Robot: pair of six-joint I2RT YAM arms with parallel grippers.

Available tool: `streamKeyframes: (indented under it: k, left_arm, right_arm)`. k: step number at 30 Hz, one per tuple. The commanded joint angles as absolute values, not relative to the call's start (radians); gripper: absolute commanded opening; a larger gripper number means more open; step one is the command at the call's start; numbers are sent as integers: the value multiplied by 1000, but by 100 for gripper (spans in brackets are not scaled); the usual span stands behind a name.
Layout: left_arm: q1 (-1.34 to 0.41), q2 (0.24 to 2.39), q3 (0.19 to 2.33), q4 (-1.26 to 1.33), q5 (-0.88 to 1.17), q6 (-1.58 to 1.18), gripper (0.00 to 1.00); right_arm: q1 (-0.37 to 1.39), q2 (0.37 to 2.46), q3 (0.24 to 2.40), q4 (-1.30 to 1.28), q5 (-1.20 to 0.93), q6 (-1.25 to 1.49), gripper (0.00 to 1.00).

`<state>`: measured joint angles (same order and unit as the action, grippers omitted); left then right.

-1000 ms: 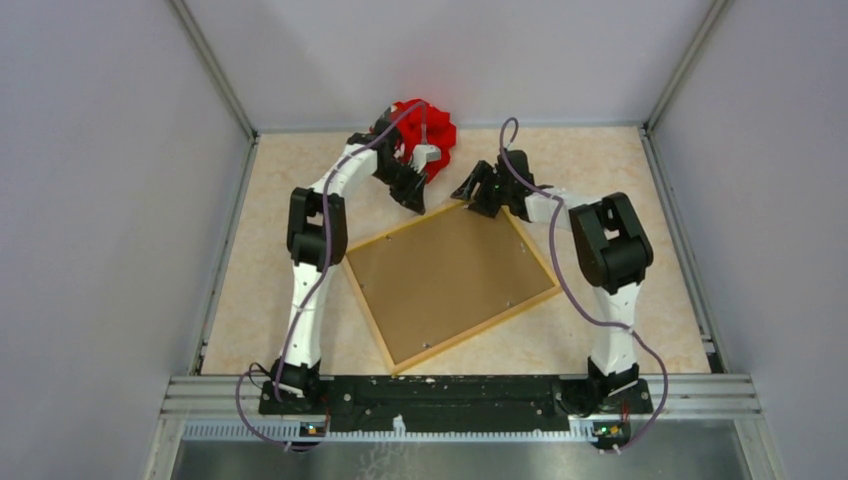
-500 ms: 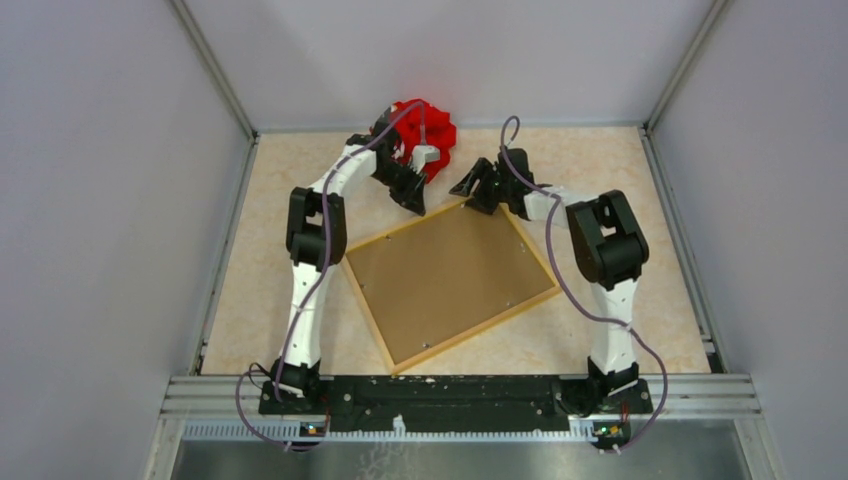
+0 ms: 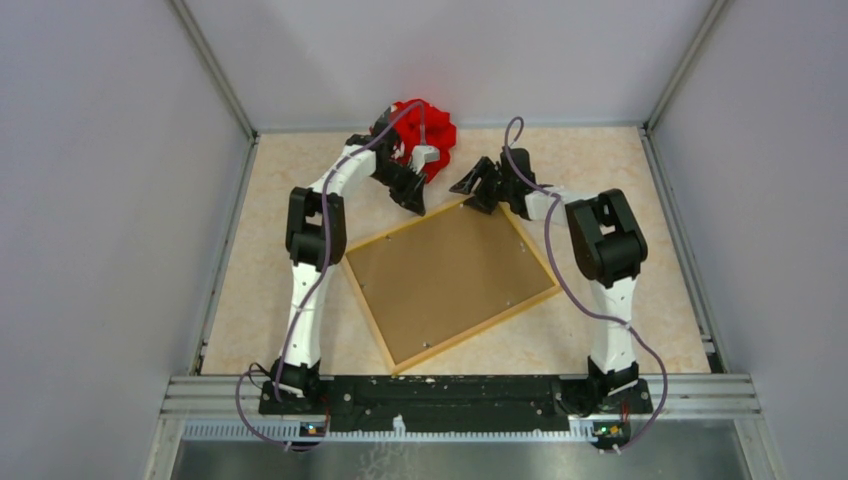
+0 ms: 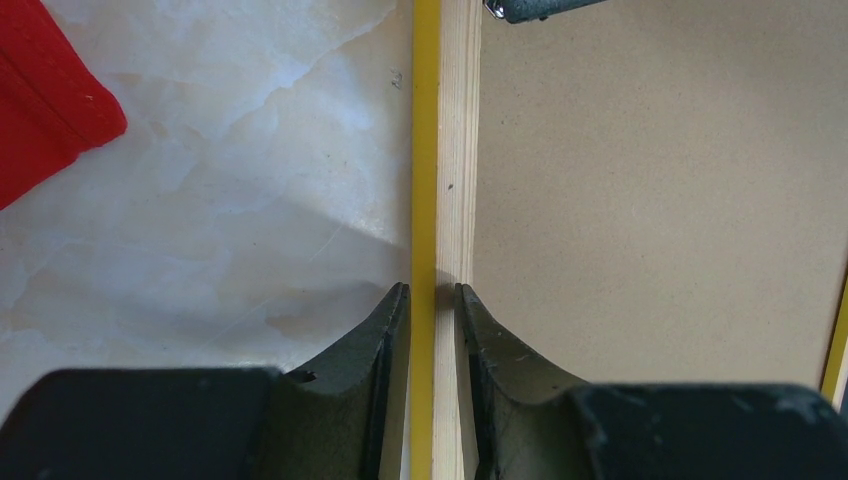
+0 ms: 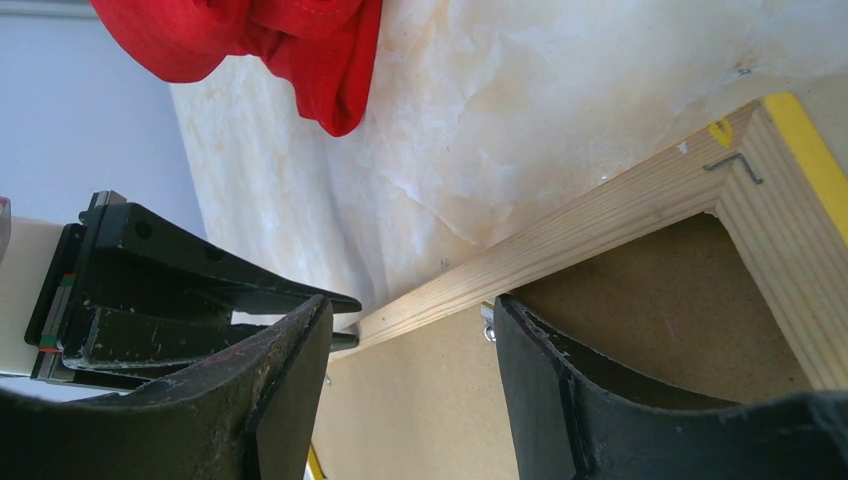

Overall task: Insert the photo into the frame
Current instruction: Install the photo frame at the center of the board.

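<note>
With the left tool (image 4: 433, 300) pinched on the frame (image 4: 455, 150) rail at 11 o'clock and the right tool (image 5: 410, 320) spread wide astride it near 12, the face-down frame is being gripped mid-tabletop (image 3: 600, 170), the photo unseen, perhaps under the backing board (image 3: 450, 275); a right-side closing and level lift are judged needed next.

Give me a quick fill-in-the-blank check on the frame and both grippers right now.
1. The thin yellow wooden picture frame lies flat, face ____.
2. The left gripper is clamped on the frame's rail; the right gripper, jaws apart astride the rail, holds ____.
3. The flat backing board filling the frame is plain ____.
4. The crumpled cloth beyond the left gripper is ____.
Missing words: down; nothing; brown; red.
</note>
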<state>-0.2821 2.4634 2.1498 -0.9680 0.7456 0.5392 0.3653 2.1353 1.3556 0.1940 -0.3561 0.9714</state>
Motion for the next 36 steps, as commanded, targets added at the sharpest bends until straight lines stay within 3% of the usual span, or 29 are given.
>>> streamKeyframes:
  k: [1,23,36]
  left_arm:
    - [-290,2452,2110,-983,701,572,29]
    - [-288,2435,2082,-976,690,583,27]
    - [-288,2435,2080,-974,691,581,27]
  right_arm:
    - [363,2121,1352,208,-340,940,61]
    - [347,2048,1299,131,-302,856,61]
    - [372,2121,1348,182,-371,921,61]
